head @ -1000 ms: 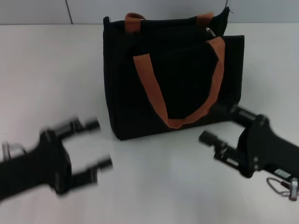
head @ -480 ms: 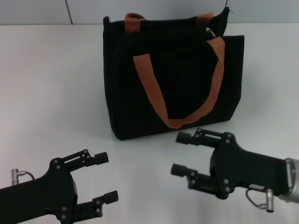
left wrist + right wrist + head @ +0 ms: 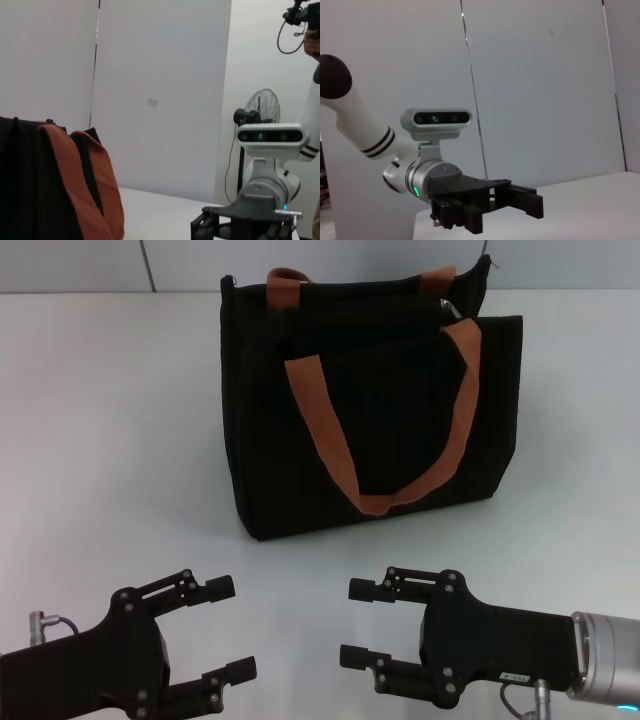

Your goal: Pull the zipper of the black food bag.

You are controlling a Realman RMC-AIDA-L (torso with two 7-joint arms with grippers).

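Now the black food bag (image 3: 370, 410) is seen standing well ahead of both pincers. Its zipper (image 3: 452, 308) sits up top. The left gripper (image 3: 232, 628) and right gripper (image 3: 353, 622) are held wide, gripping nothing.

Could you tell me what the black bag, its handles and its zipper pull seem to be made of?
The black food bag looks like matte woven fabric, soft-sided. Its strap handles seem flat orange-brown webbing. The zipper glints silvery, probably metal, though too small to be sure.
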